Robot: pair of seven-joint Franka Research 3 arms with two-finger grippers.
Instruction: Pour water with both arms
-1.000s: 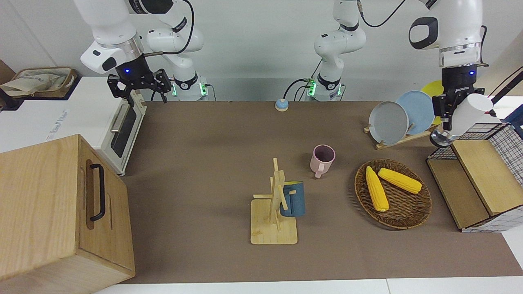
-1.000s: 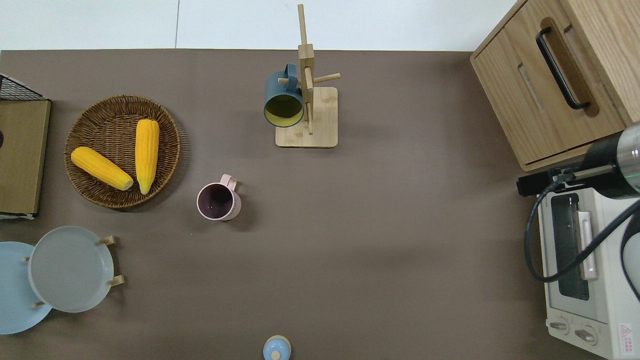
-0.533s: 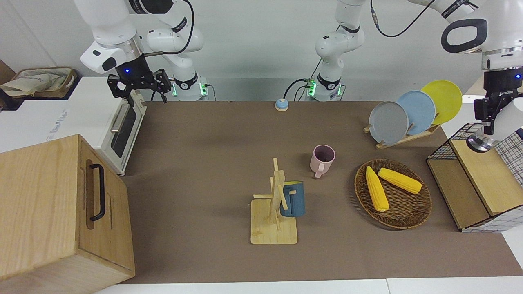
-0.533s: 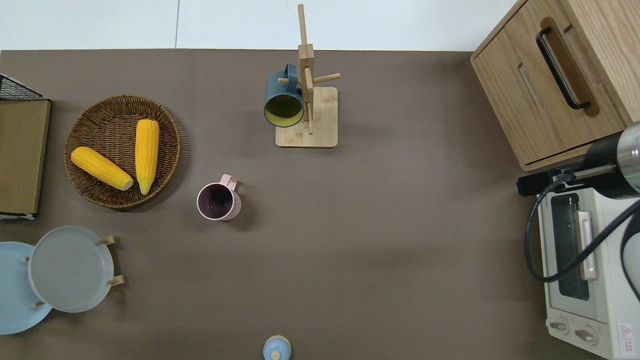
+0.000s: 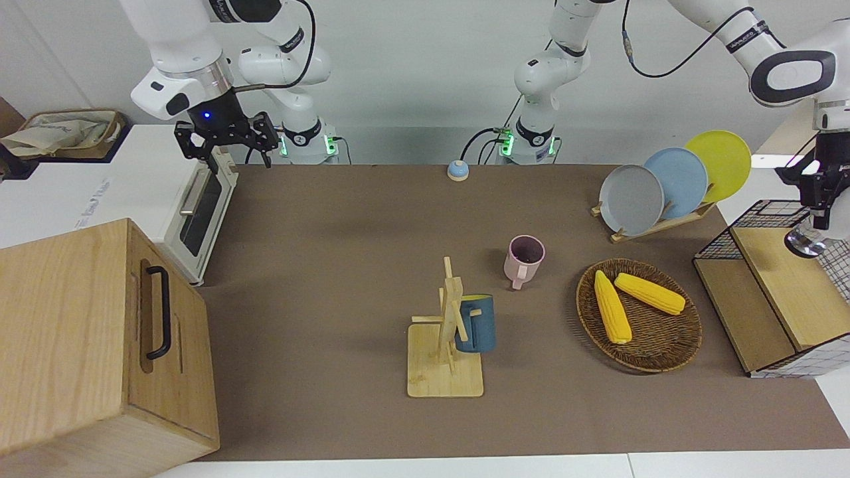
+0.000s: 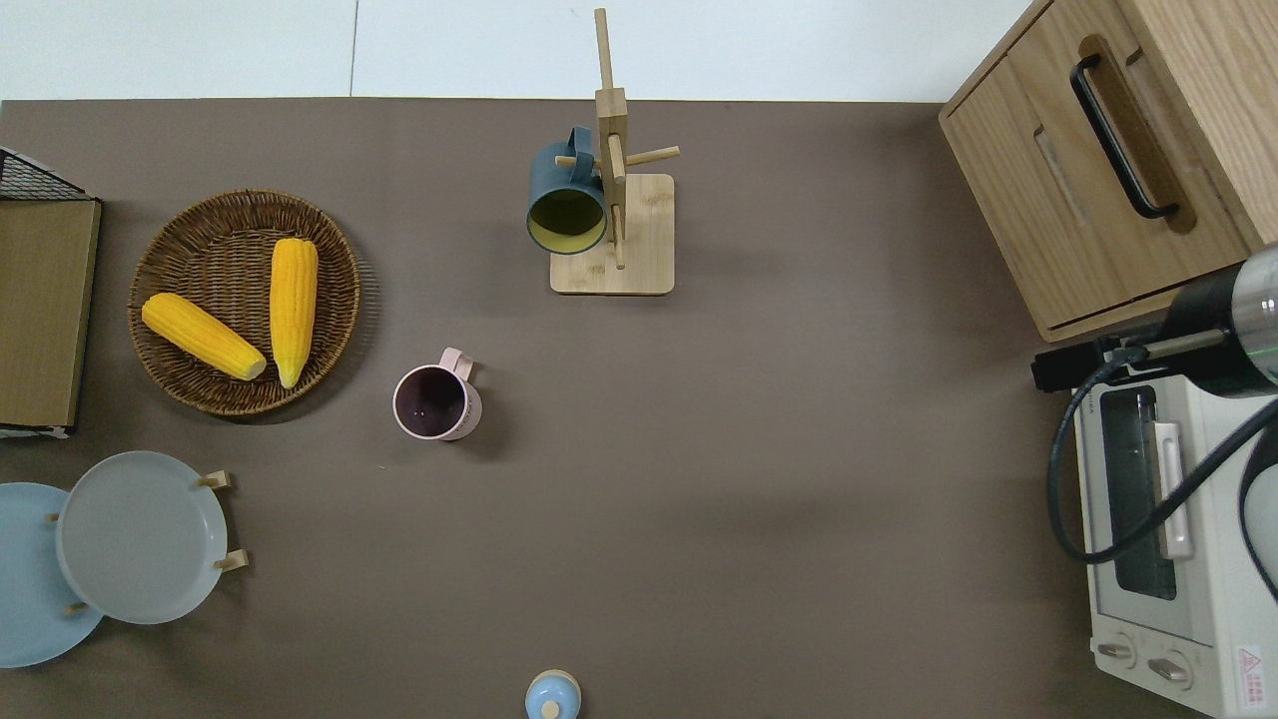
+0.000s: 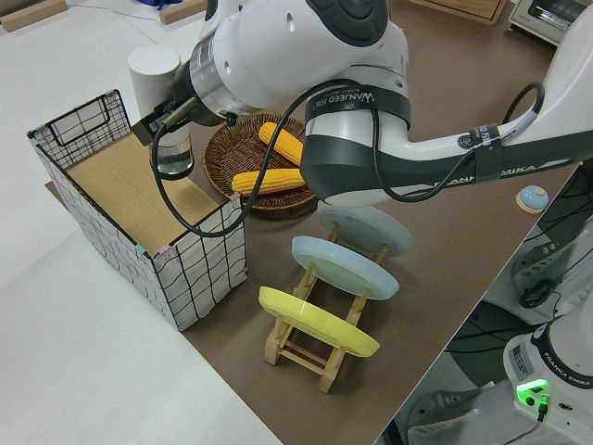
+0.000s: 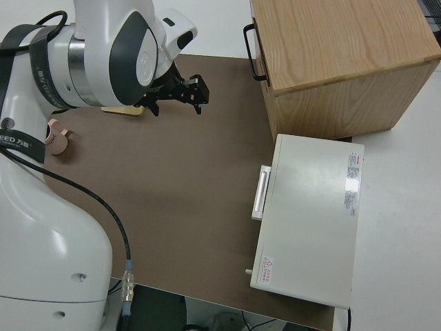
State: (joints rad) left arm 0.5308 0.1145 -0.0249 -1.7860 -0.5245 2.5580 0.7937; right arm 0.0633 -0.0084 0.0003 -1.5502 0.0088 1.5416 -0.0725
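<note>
The brown mat (image 6: 759, 479) lies bare between the pink mug (image 6: 436, 401) and the toaster oven (image 6: 1158, 529), a wide lane. The mug tree (image 6: 611, 190) with its blue mug (image 6: 566, 205) blocks the edge farthest from the robots. Toward the left arm's end crowd the corn basket (image 6: 170, 384), plate rack (image 6: 130, 539) and wire crate (image 5: 777, 299); the wooden cabinet (image 5: 86, 345) walls off the right arm's end.

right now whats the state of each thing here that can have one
left tool: holding a white bottle upright over the wire basket
right tool: open, parked
pink mug: upright on the table
blue mug: hung on the wooden rack
toaster oven: door shut
</note>
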